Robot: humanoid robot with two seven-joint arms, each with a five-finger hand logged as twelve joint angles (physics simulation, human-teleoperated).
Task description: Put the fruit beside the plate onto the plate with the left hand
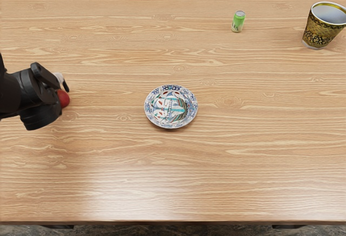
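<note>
- Reaching in from the picture's left edge, the left robot hand shows as a dark, bulky shape low over the wooden surface, well to the left of the plate.
- A small red fruit peeks out at the right side of that hand, right against it. Most of the fruit is hidden behind the hand.
- From this angle I cannot tell whether the robot hand is apart, together or clamped on the fruit.
- The plate is round, painted in blue, red and green, and sits near the middle of the surface with nothing on it. Fruit and plate are well apart, with bare wood between them.
- What could go wrong: if the hold is shallow, a rounded fruit could slip out sideways and roll across the smooth wood, perhaps towards the nearby left edge.
- The carry to the plate is a long one, so a loose grip could drop the fruit short. Let go from too high, it could bounce or roll over the shallow rim.
- Only a rounded red patch of the fruit shows, so I cannot say which way it points or how any long axis lies.
- A green can and a gold patterned cup stand at the far right of the surface, well away from the likely path.
</note>
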